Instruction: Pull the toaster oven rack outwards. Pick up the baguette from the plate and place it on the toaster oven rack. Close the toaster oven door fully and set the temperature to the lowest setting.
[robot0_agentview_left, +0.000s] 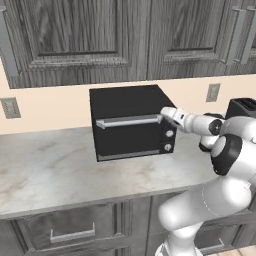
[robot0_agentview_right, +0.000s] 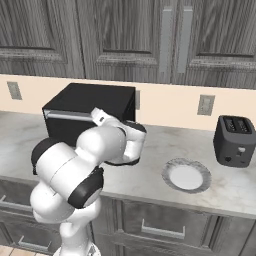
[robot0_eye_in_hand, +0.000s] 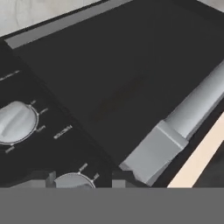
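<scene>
While the toaster oven door (robot0_agentview_left: 131, 134) stands shut against the front of the toaster oven (robot0_agentview_left: 127, 102), the gripper (robot0_agentview_left: 166, 113) hovers at the top right corner of that front, just beside the right end of the silver bar handle (robot0_agentview_left: 128, 121) and above the column of knobs. In the hand view its two grey fingertips (robot0_eye_in_hand: 40, 178) rise on either side of one knob (robot0_eye_in_hand: 72, 180), with a second knob (robot0_eye_in_hand: 16, 122) further along the panel. The jaws look partly open, and whether they have closed on the knob or merely straddle it I cannot tell. No baguette shows on the plate (robot0_agentview_right: 170, 168), which sits bare toward the right half of the table (robot0_agentview_left: 45, 170), between the oven and the slot toaster (robot0_agentview_right: 235, 141); the loaf is presumably inside, behind the door.

The step in hand looks to be the temperature setting. To do it well, the gripper should centre on the knob's axis, so the fingers bear evenly on its rim, then close firmly before any rotation. The turn should come from the wrist alone, held square to the panel, and run until the pointer meets the lowest mark. Pressing off-axis risks slipping onto the handle end nearby.
</scene>
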